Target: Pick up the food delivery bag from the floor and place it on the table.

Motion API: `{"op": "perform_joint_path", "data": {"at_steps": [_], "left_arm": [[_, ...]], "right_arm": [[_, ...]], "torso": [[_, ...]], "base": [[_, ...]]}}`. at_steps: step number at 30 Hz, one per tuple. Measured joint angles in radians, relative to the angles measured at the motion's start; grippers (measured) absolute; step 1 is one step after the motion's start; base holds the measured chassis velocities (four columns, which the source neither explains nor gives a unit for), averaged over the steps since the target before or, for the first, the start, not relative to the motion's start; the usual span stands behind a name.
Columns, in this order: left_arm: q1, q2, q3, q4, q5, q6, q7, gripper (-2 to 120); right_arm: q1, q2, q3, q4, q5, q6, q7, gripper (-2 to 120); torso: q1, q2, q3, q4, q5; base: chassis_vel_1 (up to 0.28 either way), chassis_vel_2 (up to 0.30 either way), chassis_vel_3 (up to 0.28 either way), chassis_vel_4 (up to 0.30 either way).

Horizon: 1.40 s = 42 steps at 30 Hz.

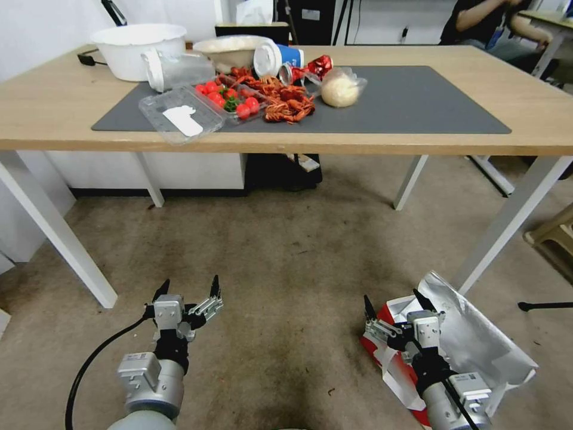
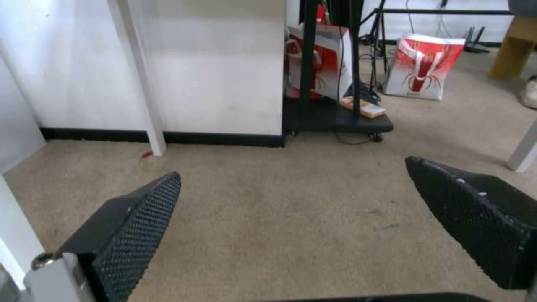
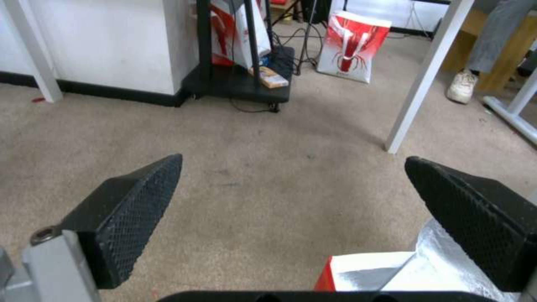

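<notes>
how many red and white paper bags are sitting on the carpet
3. The food delivery bag lies open on the floor under the right gripper. A second bag stands farther back beyond the table legs. A third stands behind a black stand, partly hidden.

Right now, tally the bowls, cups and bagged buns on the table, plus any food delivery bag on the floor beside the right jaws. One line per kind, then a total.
Bowls: 2
Cups: 2
Bagged buns: 1
Food delivery bag: 1
Total: 6
</notes>
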Motion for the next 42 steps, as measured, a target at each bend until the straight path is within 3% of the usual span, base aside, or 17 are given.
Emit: {"op": "perform_joint_path", "data": {"at_steps": [25, 42], "left_arm": [[0.003, -0.001, 0.002, -0.006, -0.008, -0.004, -0.006, 100], [0.001, 0.000, -0.003, 0.011, -0.009, -0.029, 0.006, 100]], "right_arm": [[0.000, 0.000, -0.001, -0.004, -0.004, -0.003, -0.004, 100], [0.001, -0.002, 0.002, -0.006, -0.004, -0.003, -0.007, 100]], "torso": [[-0.009, -0.103, -0.093, 0.0000, 0.0000], [-0.013, -0.114, -0.093, 0.0000, 0.0000]], "base": [[0.000, 0.000, 0.000, 0.000], [0.000, 0.000, 0.000, 0.000]]}}
